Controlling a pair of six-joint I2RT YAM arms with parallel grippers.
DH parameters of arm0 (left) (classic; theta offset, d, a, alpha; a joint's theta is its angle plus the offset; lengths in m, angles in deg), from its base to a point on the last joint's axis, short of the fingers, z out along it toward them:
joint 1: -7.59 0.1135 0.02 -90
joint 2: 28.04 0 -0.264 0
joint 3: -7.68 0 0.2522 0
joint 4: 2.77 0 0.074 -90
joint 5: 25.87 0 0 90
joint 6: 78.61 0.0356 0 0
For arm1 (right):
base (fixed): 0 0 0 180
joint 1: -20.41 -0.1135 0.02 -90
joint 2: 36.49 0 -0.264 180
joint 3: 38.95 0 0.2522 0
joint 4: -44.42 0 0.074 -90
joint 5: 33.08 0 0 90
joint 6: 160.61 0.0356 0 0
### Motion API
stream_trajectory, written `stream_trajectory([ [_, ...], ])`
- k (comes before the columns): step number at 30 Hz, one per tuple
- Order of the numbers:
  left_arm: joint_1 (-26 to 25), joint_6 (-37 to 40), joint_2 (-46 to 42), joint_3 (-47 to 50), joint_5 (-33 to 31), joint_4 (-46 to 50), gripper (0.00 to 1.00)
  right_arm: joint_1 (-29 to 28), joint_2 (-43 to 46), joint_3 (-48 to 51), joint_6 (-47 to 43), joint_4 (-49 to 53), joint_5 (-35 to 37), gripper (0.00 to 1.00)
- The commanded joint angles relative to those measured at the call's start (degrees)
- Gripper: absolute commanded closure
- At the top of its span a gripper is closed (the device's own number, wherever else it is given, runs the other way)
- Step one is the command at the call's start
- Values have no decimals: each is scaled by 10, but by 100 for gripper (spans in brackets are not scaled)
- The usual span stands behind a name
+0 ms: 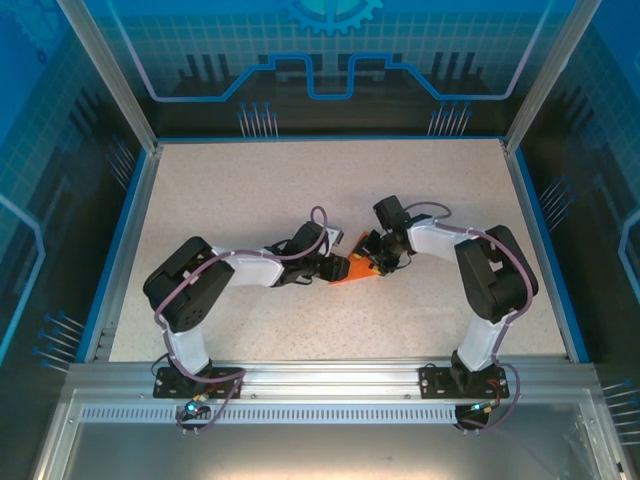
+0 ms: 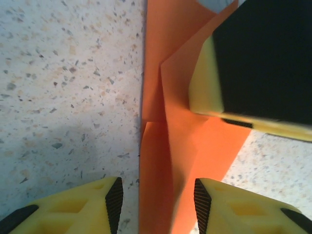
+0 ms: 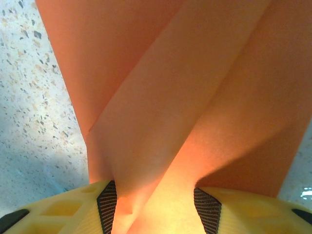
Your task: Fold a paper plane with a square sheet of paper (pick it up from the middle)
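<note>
The orange sheet of paper (image 1: 358,272) lies part-folded into a pointed wedge at the table's middle, between both arms. In the left wrist view the paper (image 2: 175,146) shows layered flaps and a crease running between my left gripper (image 2: 158,200), which stands open astride it, pads clear of the paper. One yellow and black finger of the right gripper (image 2: 253,63) rests on the paper's far flap. In the right wrist view raised paper folds (image 3: 185,97) run between the jaws of my right gripper (image 3: 155,202), which stand apart. From above, the left gripper (image 1: 335,268) and right gripper (image 1: 378,262) meet over the paper.
The speckled table (image 1: 300,190) stretches bare behind and beside the arms, edged by a blue rim (image 1: 120,250). Metal frame posts (image 1: 110,75) stand at the back corners. An aluminium rail (image 1: 320,385) holds the arm bases at the near edge.
</note>
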State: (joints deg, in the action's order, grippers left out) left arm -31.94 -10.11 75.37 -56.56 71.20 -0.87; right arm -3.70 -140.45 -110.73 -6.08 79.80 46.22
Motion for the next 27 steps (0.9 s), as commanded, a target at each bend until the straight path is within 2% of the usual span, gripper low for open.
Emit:
stream_trajectory([
  [1, 5, -44, -43, 3, 0, 3, 51, 0, -77, 37, 1, 112, 123, 47],
  [7, 21, -94, -46, 19, 64, -41, 56, -1, -88, 23, 1, 124, 129, 46],
  [14, 44, -149, -21, 28, 109, -80, 67, -5, -110, 4, -3, 137, 131, 44],
  [19, 45, -152, -2, 15, 147, -90, 73, -4, -127, -6, 2, 154, 136, 42],
  [23, 45, -174, 26, 15, 202, -145, 78, -6, -133, -7, 8, 152, 133, 42],
  [27, 45, -175, 46, 7, 208, -143, 80, -6, -133, -9, 9, 151, 133, 42],
])
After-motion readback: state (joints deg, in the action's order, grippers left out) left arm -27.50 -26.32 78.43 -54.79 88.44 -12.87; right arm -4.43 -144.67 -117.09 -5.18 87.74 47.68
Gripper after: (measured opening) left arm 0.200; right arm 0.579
